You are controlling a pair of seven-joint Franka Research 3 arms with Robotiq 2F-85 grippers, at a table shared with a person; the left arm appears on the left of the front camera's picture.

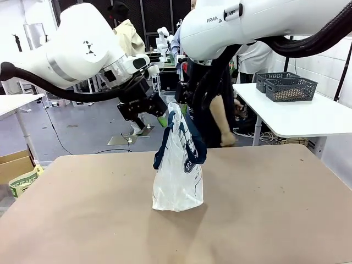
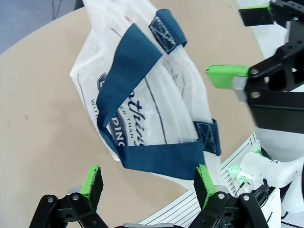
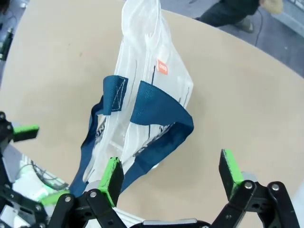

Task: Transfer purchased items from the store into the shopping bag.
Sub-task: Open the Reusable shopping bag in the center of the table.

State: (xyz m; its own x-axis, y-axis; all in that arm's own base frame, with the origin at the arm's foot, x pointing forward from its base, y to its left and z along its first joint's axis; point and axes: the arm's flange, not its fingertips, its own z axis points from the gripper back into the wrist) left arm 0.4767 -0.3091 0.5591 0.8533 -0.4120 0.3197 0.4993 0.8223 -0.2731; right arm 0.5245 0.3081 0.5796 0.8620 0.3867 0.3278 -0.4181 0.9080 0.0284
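Near the middle of the table [image 1: 275, 209], a little toward its far edge, the shopping bag [image 1: 177, 179] stands upright on its base, its clear film crumpled and its mouth pinched nearly shut. I can make out nothing through the film. Its navy strap handles [image 2: 128, 61] flop over the sides, one looped low across the logo.

Just above the mouth the left gripper [image 2: 148, 183] hangs with jaws spread wide and empty. It has a green pad on either side of the lower strap loop, near it but seemingly not touching. The right gripper [image 3: 171, 171] faces it from the opposite side, jaws likewise wide apart and holding nothing, with the other strap just beside one pad.

I judge the step to be taking a handle each and opening the mouth. Each gripper should clamp the woven strap, not the thin film, which would likely slip or tear. Both should then draw apart gently and evenly, keeping the base planted so the light bag neither tips nor lifts. The wrists are close together and need watching.

A person [image 1: 217, 121] stands at the far edge, one hand [image 1: 226, 140] hanging by it. Past the far right corner two dark lattice baskets [image 1: 290, 88] sit on a white side table [image 1: 308, 118]; whether either is the store I cannot tell
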